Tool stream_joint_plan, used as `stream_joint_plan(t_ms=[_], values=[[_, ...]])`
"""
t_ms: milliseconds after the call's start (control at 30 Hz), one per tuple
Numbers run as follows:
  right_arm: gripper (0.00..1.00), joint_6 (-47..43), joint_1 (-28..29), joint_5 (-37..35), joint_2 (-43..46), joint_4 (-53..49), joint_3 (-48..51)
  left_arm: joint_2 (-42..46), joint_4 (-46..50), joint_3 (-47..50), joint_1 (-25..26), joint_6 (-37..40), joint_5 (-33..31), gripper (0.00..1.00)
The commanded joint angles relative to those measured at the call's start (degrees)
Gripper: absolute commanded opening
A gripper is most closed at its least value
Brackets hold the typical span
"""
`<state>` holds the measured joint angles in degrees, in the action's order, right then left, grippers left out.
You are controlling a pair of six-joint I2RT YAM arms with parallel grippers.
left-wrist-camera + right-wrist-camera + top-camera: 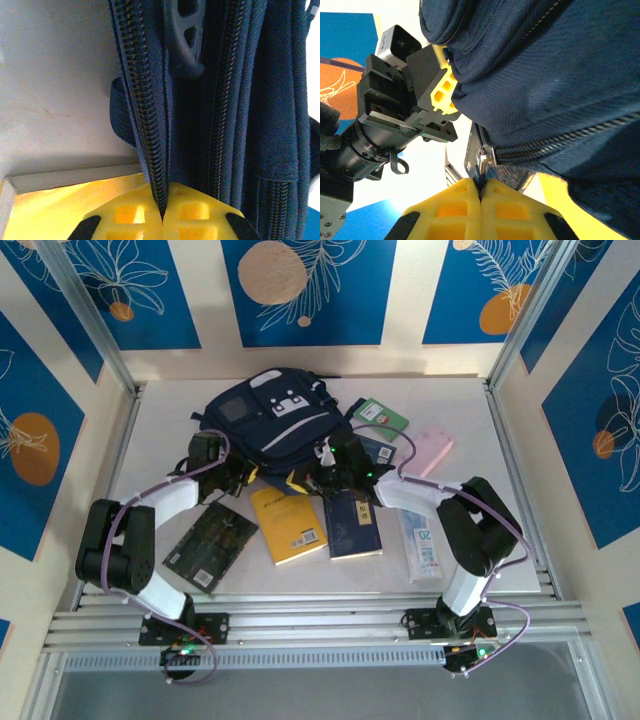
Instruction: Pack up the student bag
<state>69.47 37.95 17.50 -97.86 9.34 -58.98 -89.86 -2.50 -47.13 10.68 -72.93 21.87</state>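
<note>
With our left tool (162,215) clamped on the zipper edge (147,150) of the student bag (270,415), which lies mid-desk (160,440), and our right tool (481,195) pinching its zipper pull (482,159), we judge we are opening it, so next the pull needs drawing steadily along the track.

Black book (211,546), yellow book (288,525), navy notebook (354,524) — in a row on white table (160,430)

The whole bench (150,430) is viewed from high behind, facing down. Both wrist views are held very close against the student bag (265,415), which is shared by all three.
</note>
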Motion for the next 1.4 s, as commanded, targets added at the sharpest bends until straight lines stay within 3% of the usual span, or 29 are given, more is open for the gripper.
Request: stream_joint_plan(t_ms=[0,633,767,833,900,967,1033,1200,1367], values=[[0.0,0.33,-1.93,1.87,4.79,-4.09,1.36,0.14,0.93,-1.68,-1.01,2.18,-4.1,0.0],[0.0,-7.47,-15.47,4.73,6.22,-12.68,1.86,0.57,3.47,-3.83,-1.27,4.02,-4.22,0.0],[0.0,-10.43,-16.05,9.59,5.75,-10.1,1.17,0.66,3.58,-4.18,-1.29,4.4,-3.45,0.0],[0.0,-15.72,-14.19,11.04,5.63,-13.95,-1.94,0.87,3.56,-4.43,-1.23,4.69,-2.88,0.0],[0.04,-24.83,-10.5,6.24,5.59,-24.33,-7.67,0.96,4.12,-5.01,-1.12,5.33,-2.3,0.0],[0.2,-32.8,-6.23,-1.47,4.67,-34.72,-14.3,1.26,5.15,-5.71,-0.93,6.17,-2.11,0.0],[0.34,-36.85,-2.38,-10.02,2.29,-44.76,-21.48,1.61,6.02,-6.16,-0.67,6.87,-2.31,0.0],[0.53,-44.6,6.04,-25.06,-4.26,-58.63,-34.13,1.36,6.52,-6.47,-0.53,7.01,-1.91,0.0],[0.57,-49.85,10.63,-31.69,-10.45,-64.54,-40.77,1.01,6.5,-6.48,-0.4,7.03,-1.37,0.0]])
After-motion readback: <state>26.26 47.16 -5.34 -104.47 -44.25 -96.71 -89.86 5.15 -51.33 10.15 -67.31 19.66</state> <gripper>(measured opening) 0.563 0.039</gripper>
